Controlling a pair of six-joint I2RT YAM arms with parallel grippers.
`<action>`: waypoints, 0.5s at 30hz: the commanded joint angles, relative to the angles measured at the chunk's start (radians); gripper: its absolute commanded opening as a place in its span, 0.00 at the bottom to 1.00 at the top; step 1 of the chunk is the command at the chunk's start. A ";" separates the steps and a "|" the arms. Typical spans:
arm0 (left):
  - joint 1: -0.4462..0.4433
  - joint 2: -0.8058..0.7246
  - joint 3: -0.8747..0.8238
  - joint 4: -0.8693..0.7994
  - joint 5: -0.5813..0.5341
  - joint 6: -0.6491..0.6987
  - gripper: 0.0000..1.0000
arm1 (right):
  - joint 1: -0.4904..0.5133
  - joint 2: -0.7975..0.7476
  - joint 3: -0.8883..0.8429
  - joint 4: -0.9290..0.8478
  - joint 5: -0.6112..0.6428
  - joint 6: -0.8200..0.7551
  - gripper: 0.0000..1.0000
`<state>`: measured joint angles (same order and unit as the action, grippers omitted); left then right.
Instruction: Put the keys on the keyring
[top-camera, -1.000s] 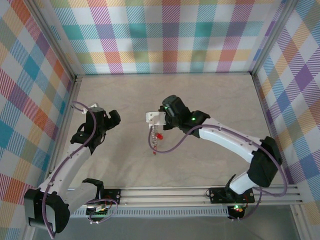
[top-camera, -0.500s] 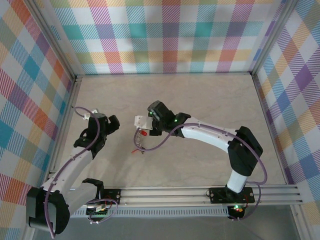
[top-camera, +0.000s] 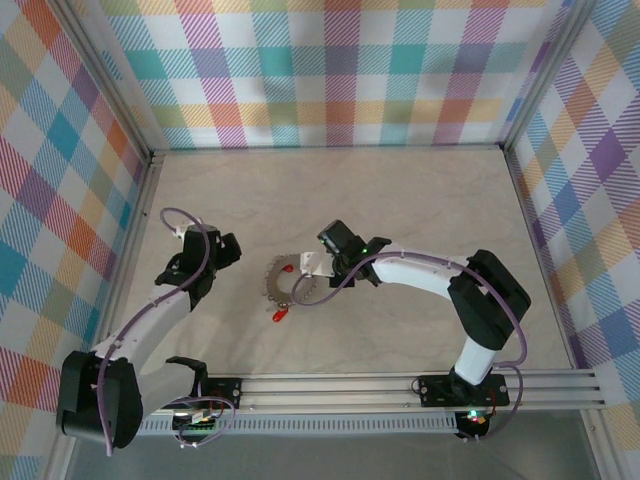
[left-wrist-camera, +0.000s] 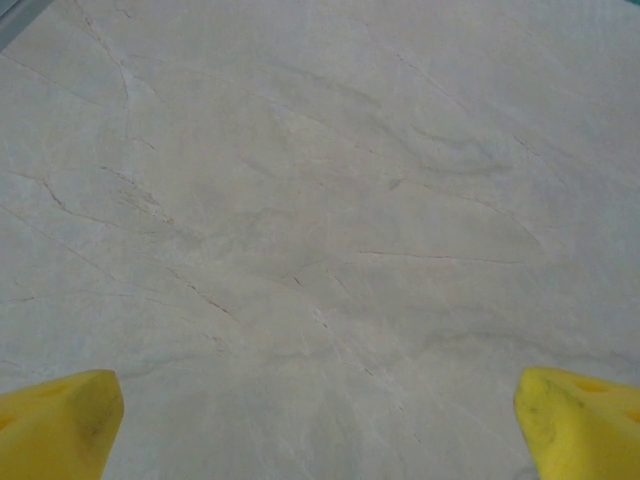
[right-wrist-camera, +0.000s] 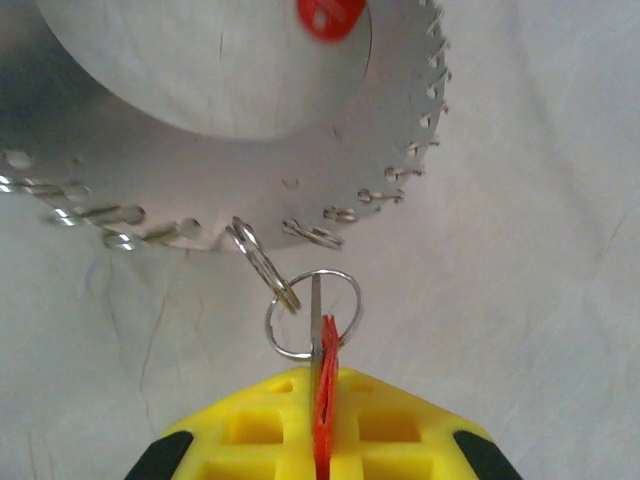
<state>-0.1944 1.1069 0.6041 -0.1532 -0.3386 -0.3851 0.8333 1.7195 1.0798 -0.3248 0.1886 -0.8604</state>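
1. Nearest the table's (top-camera: 420, 330) near edge, left of its middle, lies a tiny key with a bright red head and a thin metal shaft (top-camera: 280, 311). It is just at the near rim of the keyring (top-camera: 270, 286), a thin silvery-grey metal disc with saw-like teeth and a wide central hole.
2. In the right wrist view, small wire loops sit in the holes along the keyring's toothed rim. Whether the keyring rests fully flat on the table cannot be told.
3. At the keyring's far right side, the right gripper (right-wrist-camera: 322, 390) is clenched on a second red key (right-wrist-camera: 327, 345), pinched edge-on between its yellow fingers (right-wrist-camera: 250, 435).
4. That held key's shaft crosses a small round wire split ring (right-wrist-camera: 345, 290). This is linked to another small ring (right-wrist-camera: 262, 262) hanging from the keyring's edge. Whether the shaft is threaded through it cannot be told.
5. The left gripper (top-camera: 222, 252) is toward the table's left edge, well apart from the keyring. It is released, with its yellow fingertips (left-wrist-camera: 60, 425) spread wide over bare table.
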 joint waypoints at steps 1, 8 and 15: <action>0.007 0.016 -0.019 0.058 -0.053 -0.026 1.00 | -0.033 -0.015 -0.038 -0.057 0.054 -0.040 0.00; 0.007 0.027 0.001 0.089 -0.105 0.077 1.00 | -0.060 0.011 -0.086 -0.068 0.094 -0.030 0.03; 0.005 0.031 -0.037 0.210 -0.158 0.188 1.00 | -0.089 0.063 -0.078 -0.130 0.154 0.036 0.08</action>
<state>-0.1947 1.1370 0.5896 -0.0208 -0.4408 -0.2634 0.7624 1.7584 0.9947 -0.3939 0.3000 -0.8677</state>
